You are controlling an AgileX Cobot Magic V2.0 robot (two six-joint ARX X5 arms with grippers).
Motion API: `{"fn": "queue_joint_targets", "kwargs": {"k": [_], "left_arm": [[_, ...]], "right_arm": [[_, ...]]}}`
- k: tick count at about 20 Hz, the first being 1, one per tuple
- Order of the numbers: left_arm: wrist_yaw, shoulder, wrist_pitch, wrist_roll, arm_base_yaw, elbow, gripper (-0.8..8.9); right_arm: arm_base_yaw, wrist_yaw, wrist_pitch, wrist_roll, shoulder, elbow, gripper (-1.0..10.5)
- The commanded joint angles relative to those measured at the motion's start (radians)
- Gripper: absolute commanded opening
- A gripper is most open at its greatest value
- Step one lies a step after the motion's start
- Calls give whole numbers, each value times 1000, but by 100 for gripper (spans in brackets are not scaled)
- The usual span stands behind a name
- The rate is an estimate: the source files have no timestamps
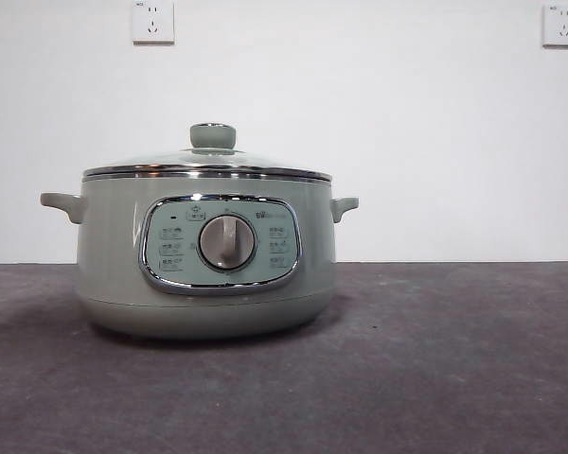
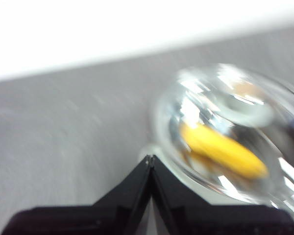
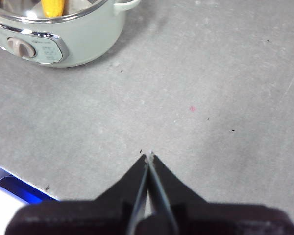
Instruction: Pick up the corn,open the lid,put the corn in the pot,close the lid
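Note:
The sage-green pot stands on the grey table, left of centre in the front view, with the glass lid closed on it. In the left wrist view, which is blurred, the yellow corn lies inside the pot under the lid. My left gripper is shut and empty, high above the table and clear of the pot. My right gripper is shut and empty, above bare table well away from the pot. The corn also shows in the right wrist view. Neither arm shows in the front view.
The pot's control panel with its silver dial faces the front camera. A white wall with two sockets stands behind the table. A blue-and-white object lies at the table's edge in the right wrist view.

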Motion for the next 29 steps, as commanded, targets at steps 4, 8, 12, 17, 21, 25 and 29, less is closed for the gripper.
{"fn": "queue_joint_targets", "kwargs": {"k": [4,8,12,17,21,25,29], "left_arm": [[-4,-376,391,-211,124,-610,-4],[-4,-522,355,-172,173,-705,-4],[-4,-610,304,-67,206,-731,-4],[-4,-661,219,8,206,-731,-4],[-4,-646,213,12,206,-731,-4],[-4,-624,213,12,206,-731,-4],[-4,-600,213,12,206,-731,-4]], "right_arm": [[0,4,6,7,-1,-10,1],[0,4,6,7,-1,-10,1],[0,4,6,7,-1,-10,1],[0,4,7,7,-1,-10,1],[0,4,6,7,-1,-10,1],[0,4,6,7,-1,-10,1],[0,4,7,7,-1,-10,1]]}}
